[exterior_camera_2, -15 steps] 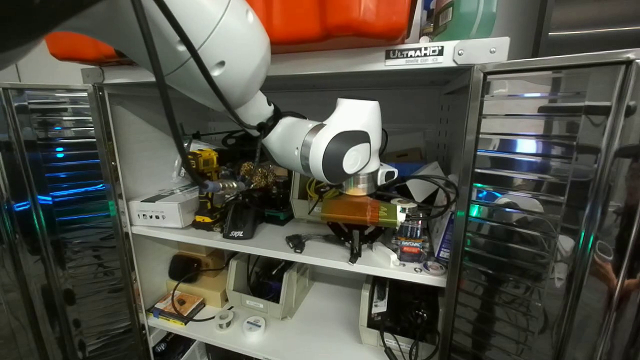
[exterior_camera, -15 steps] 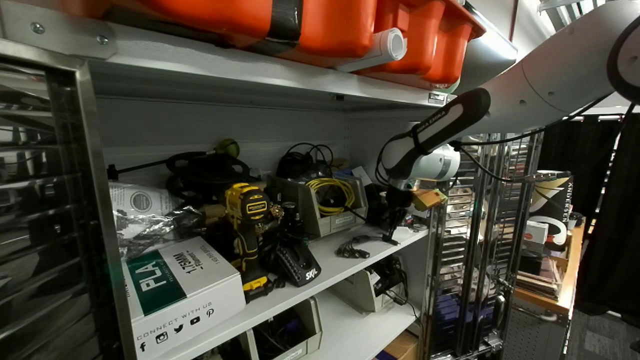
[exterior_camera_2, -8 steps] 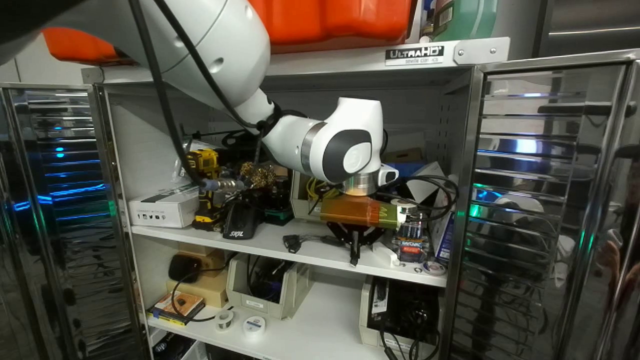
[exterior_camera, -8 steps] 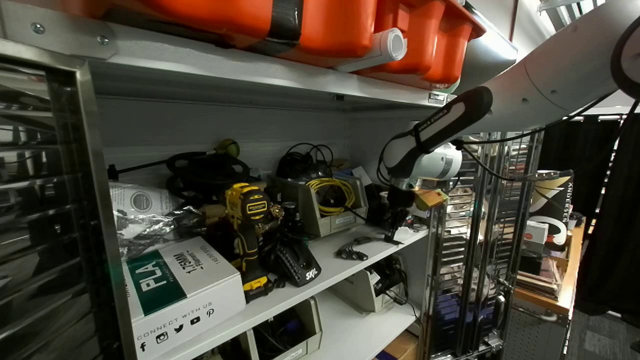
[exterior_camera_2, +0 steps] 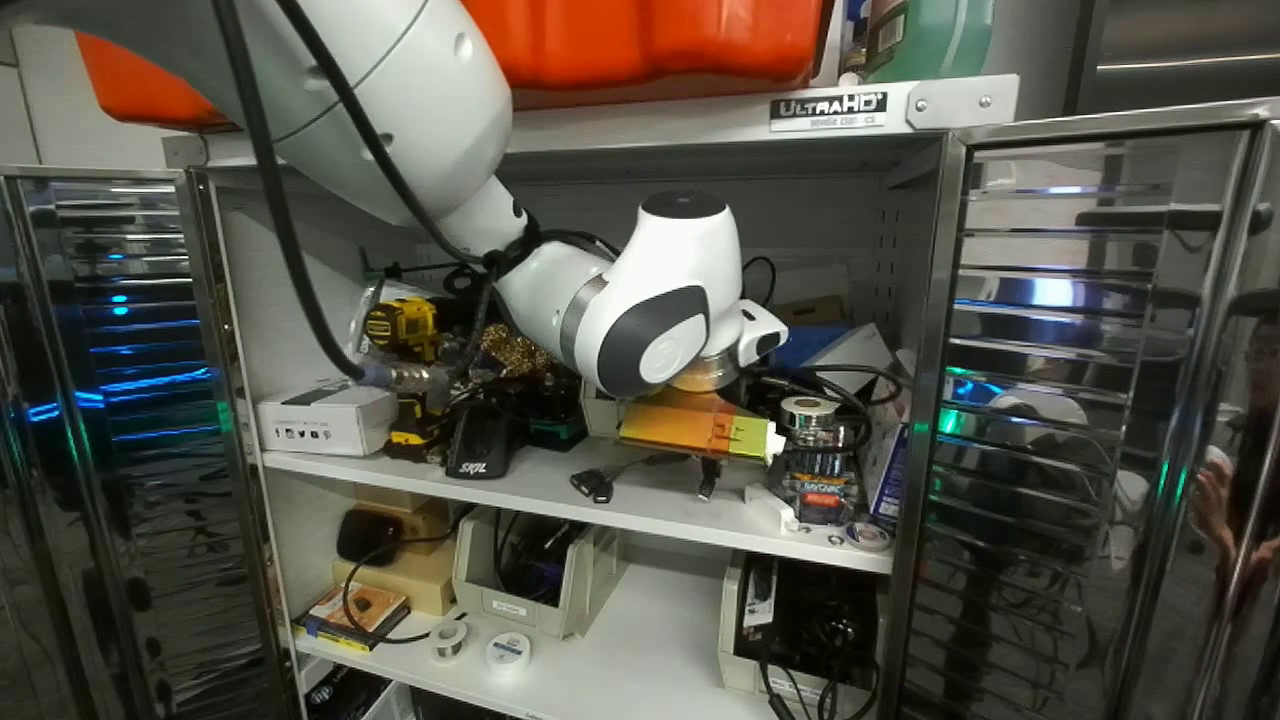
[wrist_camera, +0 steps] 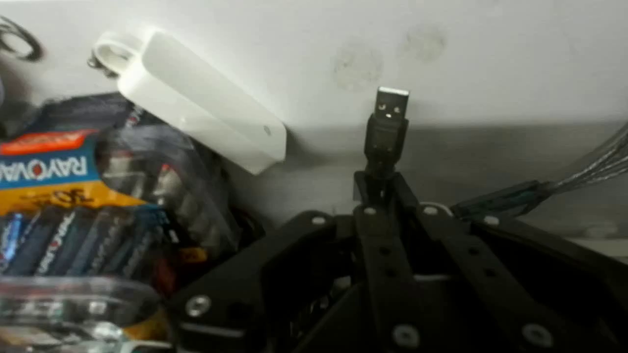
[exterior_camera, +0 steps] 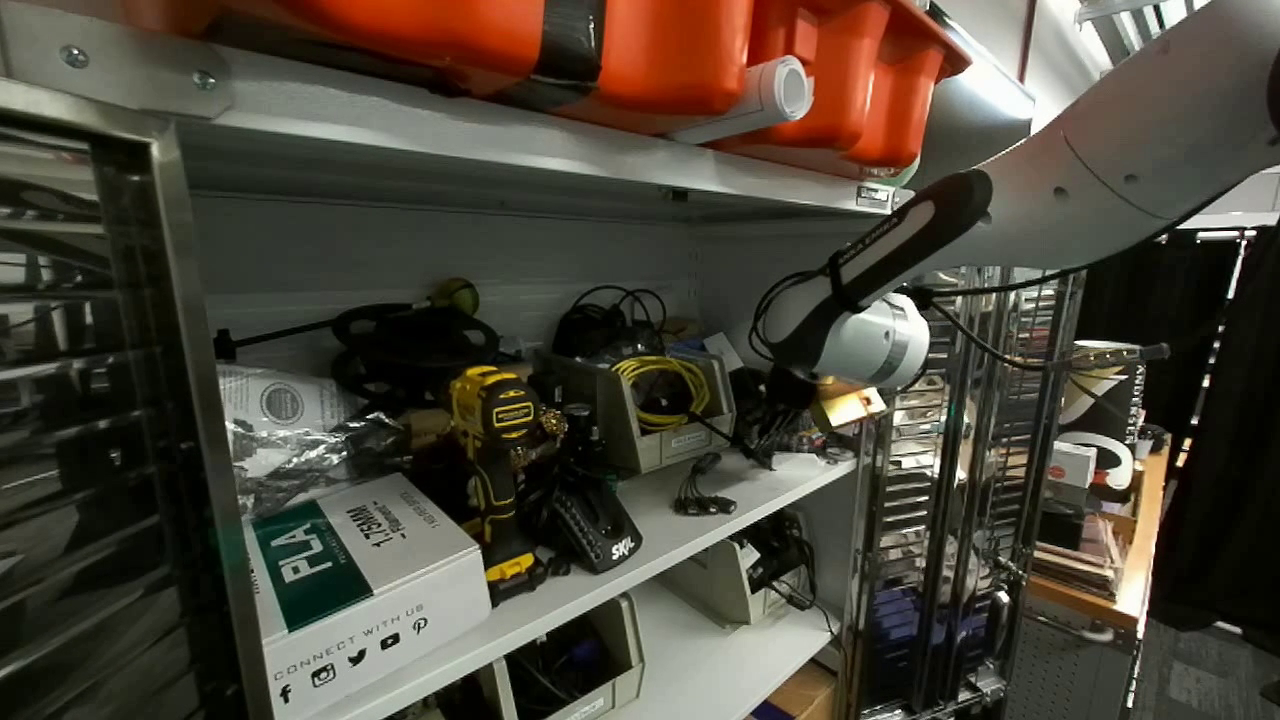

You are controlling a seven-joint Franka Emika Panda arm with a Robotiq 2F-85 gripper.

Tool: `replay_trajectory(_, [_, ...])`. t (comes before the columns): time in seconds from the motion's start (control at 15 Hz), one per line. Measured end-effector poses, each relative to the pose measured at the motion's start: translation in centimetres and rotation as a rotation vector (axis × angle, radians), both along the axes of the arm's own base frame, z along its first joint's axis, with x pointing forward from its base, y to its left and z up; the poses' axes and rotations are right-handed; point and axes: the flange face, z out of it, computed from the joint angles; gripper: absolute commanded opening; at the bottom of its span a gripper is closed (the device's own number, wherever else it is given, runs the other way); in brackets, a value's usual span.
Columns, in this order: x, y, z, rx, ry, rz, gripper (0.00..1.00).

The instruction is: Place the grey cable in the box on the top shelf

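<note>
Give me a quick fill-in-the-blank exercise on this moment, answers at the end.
The gripper pinches the grey cable by a plug of the ____ type.
The coil at the front of the upper bin is ____ in colour.
The battery pack carries the brand name ____.
The biggest letters on the white box read ____.
Missing words: USB; yellow; Rayovac; PLA.

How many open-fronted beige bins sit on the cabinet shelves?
3: an upper bin, holding a yellow cable coil; on the shelf below, in both exterior views, a left bin and a right bin. More may be hidden.
</note>
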Motion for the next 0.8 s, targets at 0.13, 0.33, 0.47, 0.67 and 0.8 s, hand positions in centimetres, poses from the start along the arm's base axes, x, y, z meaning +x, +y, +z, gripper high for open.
replay_trajectory(0.13, [-0.1, 1.5, 0.2, 0.003, -0.11, -0.016, 0.09])
replay_trajectory(0.33, [-1.2, 3.8, -0.5, -0.007, -0.215, 0.003, 0.09])
replay_trajectory(0.47, [-2.2, 5.1, -1.0, -0.021, -0.252, 0.037, 0.09])
replay_trajectory(0.67, [-4.1, 6.4, -1.8, -0.034, -0.246, 0.087, 0.09])
replay_trajectory(0.8, [-5.9, 6.1, -2.4, -0.053, -0.219, 0.101, 0.09])
